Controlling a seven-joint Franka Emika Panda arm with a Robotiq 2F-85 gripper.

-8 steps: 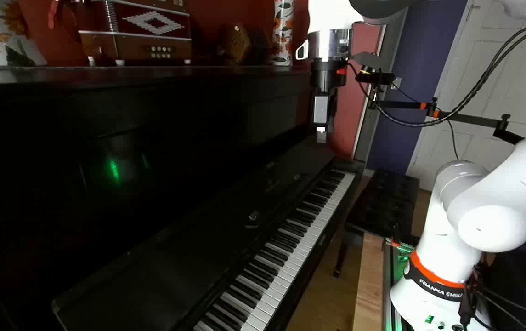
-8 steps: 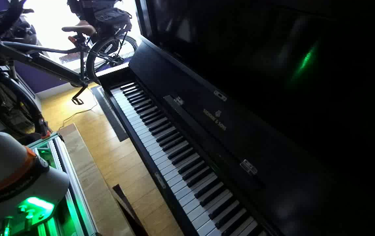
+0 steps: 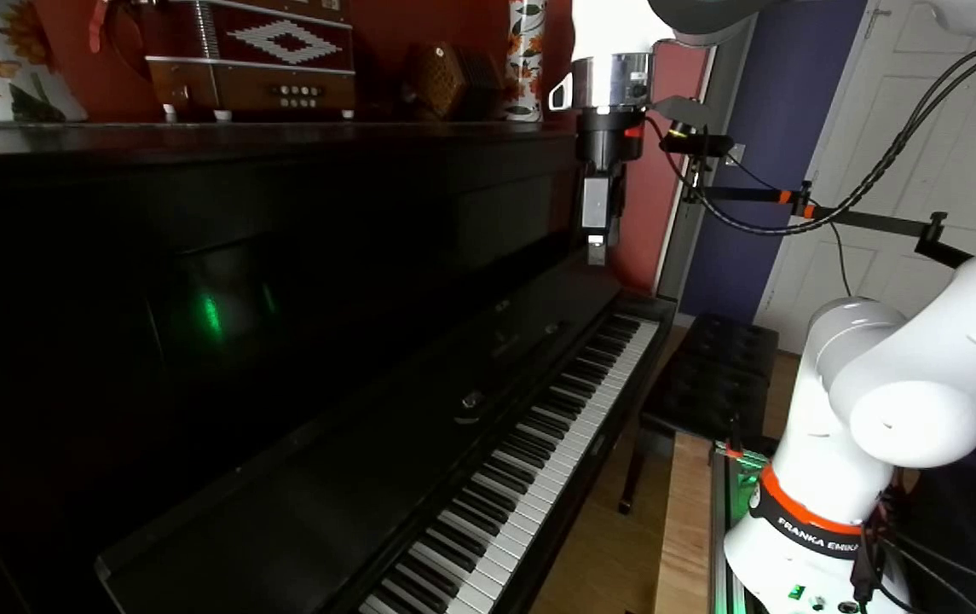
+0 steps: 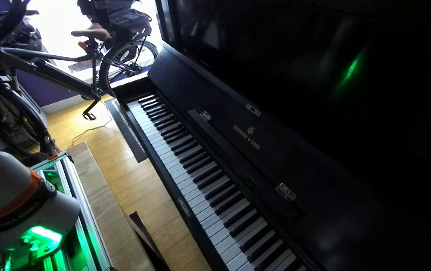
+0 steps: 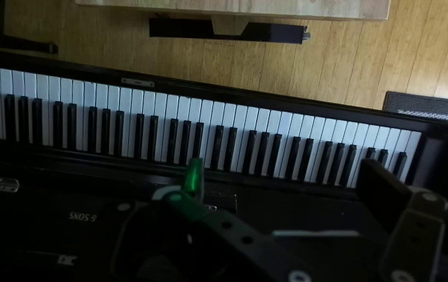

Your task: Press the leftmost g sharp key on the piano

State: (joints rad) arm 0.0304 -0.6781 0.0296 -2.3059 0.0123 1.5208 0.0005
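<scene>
Left and centre of the frame, in an exterior view: piano (image 3: 300, 358), glossy black, with its row of keys (image 3: 523, 503) running from bottom centre up to the right.
Wrist view: keys slanting across the middle, left edge almost to right.
Gripper (image 5: 282, 161): spread wide, fingers (image 5: 193, 180) well apart in the lower half of the wrist view, hanging well above the keys.
Accordion (image 3: 249, 81): on top of the piano, upper left in an exterior view.
Bicycle (image 4: 59, 77): upper left in an exterior view.
</scene>
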